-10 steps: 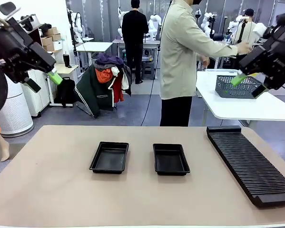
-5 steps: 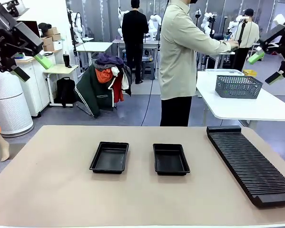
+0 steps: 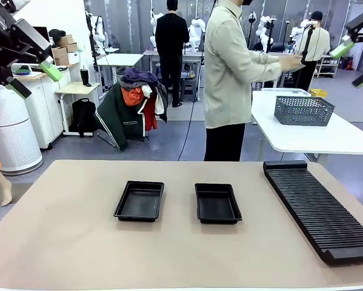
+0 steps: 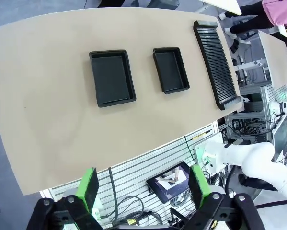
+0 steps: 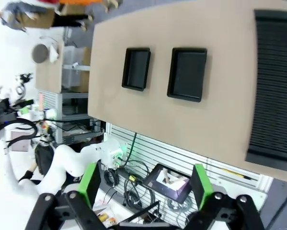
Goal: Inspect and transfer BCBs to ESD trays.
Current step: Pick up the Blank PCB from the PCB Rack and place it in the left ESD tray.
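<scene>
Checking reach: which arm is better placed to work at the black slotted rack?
Right, probably: the rack lies at the right of the table, the right gripper above that side; the left gripper hangs far left. Both jaws stand open.

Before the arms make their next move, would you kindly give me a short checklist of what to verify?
1. The left gripper open, holding nothing: ok.
2. The right gripper open, holding nothing: ok.
3. ESD trays, left tray and right tray, bare inside: ok.
4. Both trays flat on the table, apart: ok.
5. The person faces the robot for a handover: not ok, turned toward the mesh basket on the side table.
6. Board in the person's hands: cannot tell.
</scene>
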